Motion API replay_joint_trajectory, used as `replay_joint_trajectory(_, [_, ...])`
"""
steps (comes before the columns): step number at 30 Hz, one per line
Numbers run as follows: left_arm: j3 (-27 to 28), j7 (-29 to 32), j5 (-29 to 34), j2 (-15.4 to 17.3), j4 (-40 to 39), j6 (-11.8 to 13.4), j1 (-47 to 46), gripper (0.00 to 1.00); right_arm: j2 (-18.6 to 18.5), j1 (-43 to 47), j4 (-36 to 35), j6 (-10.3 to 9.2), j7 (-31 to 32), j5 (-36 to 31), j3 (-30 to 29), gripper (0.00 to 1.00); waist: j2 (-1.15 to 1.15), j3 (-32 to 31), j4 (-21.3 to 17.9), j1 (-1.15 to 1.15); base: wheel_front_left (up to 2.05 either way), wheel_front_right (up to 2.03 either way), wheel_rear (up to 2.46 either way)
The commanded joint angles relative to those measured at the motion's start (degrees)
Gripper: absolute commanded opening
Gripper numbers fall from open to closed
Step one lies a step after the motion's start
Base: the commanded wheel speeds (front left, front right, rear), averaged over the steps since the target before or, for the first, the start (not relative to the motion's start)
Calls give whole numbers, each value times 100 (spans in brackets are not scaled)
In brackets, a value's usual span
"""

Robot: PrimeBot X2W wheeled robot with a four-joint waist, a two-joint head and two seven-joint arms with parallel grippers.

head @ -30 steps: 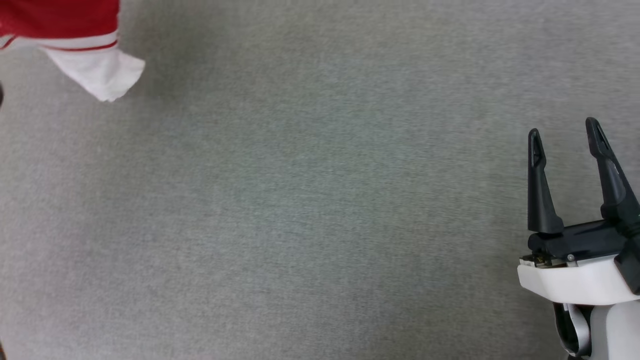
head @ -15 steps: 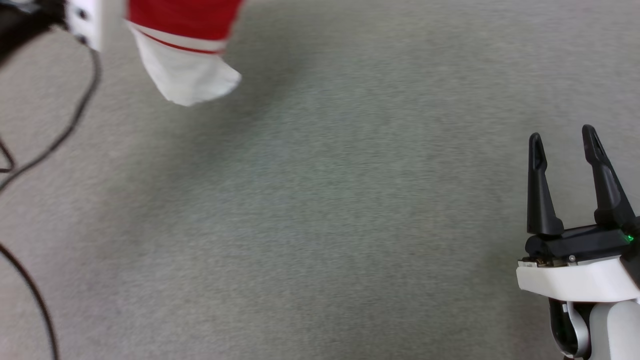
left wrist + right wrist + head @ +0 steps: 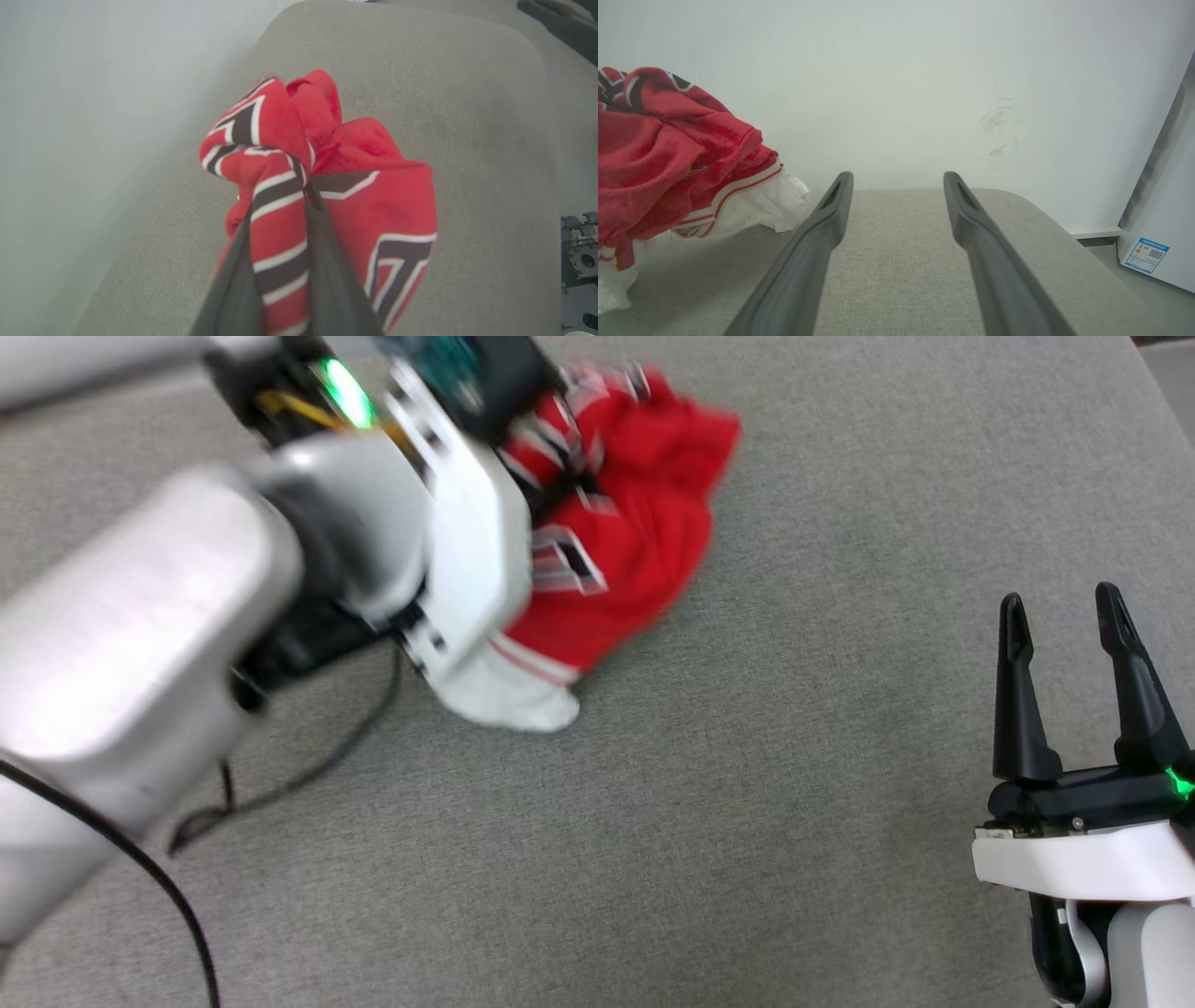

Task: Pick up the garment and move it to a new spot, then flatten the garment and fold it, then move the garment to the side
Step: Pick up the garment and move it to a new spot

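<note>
Up close, the left gripper (image 3: 280, 210) has its two dark fingers (image 3: 336, 289) pinched on a striped fold of the garment (image 3: 373, 200), red cloth bunched around and beyond the tips. Behind it the left arm (image 3: 140, 644) reaches up and across the head view, its pale wrist housing tilted over the bundle and a green light showing on it. One garment (image 3: 635, 541) is in sight: a crumpled red lump with black, white-edged lettering, gathered left of centre, toward the far side of the grey padded surface (image 3: 747, 803). One white sleeve (image 3: 509, 700) with striped trim hangs lowest; whether it touches the padding I cannot tell. One black cable (image 3: 308, 765) loops under the arm.

Over on the near right, well apart from the garment, the right gripper (image 3: 1060, 602) hovers over bare padding, its two fingers spread wide and pointing away from the robot, nothing between them. From its wrist the garment (image 3: 658, 154) hangs at the left, before a white wall (image 3: 924, 70).
</note>
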Motion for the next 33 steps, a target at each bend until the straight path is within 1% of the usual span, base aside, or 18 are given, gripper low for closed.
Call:
replay_joint_trajectory(1, [-145, -70, 27, -77, -10, 2, 205, 0, 14, 45, 16, -4, -14, 48, 2, 100, 0, 46, -31, 0, 0, 0, 0])
replay_joint_trajectory(4, [-475, -146, -5, -199, 89, 2, 524, 0, 13, 36, 42, -4, -14, 59, -4, 100, 0, 109, -33, 0, 0, 0, 0])
replay_joint_trajectory(6, [-659, -241, 80, -233, 247, 2, 677, 0, 14, 11, 68, -4, -14, 50, 14, 100, 0, 155, -36, 0, 0, 0, 0])
replay_joint_trajectory(7, [-659, -241, 80, -233, 247, 2, 677, 0, 14, 11, 68, -4, -14, 50, 14, 100, 0, 155, -36, 0, 0, 0, 0])
replay_joint_trajectory(11, [-1062, -437, 81, -378, 687, 1, 1090, 0, 13, -24, 126, -4, -14, 14, 5, 100, 0, 221, -17, 0, 0, 0, 0])
replay_joint_trajectory(18, [-1491, -745, 94, -615, 1488, 1, 1634, 0, 14, 2, 206, -4, -14, -44, -9, 100, 0, 211, 53, 0, 0, 0, 0])
replay_joint_trajectory(19, [-1507, -841, 144, -649, 1571, 1, 1655, 27, 13, 22, 216, -4, -14, -63, -19, 100, 0, 185, 78, 0, 0, 0, 0])
replay_joint_trajectory(20, [-1473, -1017, 172, -688, 1654, 2, 1658, 100, 13, 45, 228, -4, -14, -75, -23, 100, 0, 152, 101, 0, 0, 0, 0])
replay_joint_trajectory(23, [-1247, -1616, 253, -837, 1776, 43, 1598, 100, 13, 105, 267, -4, -14, -105, -32, 100, 0, 15, 188, 0, 0, 0, 0])
replay_joint_trajectory(25, [-1047, -2136, 383, -896, 1767, 186, 1532, 100, 12, 135, 282, -4, -14, -135, -33, 100, 0, -90, 254, 0, 0, 0, 0])
replay_joint_trajectory(29, [-707, -3155, 712, -941, 1701, 658, 1602, 100, 13, 249, 315, -4, -14, -189, -49, 100, 0, -326, 435, 0, 0, 0, 0])
replay_joint_trajectory(33, [-458, -3975, 944, -897, 1657, 1204, 1886, 100, 12, 361, 339, -4, -14, -238, -58, 100, 0, -528, 639, 0, 0, 0, 0])
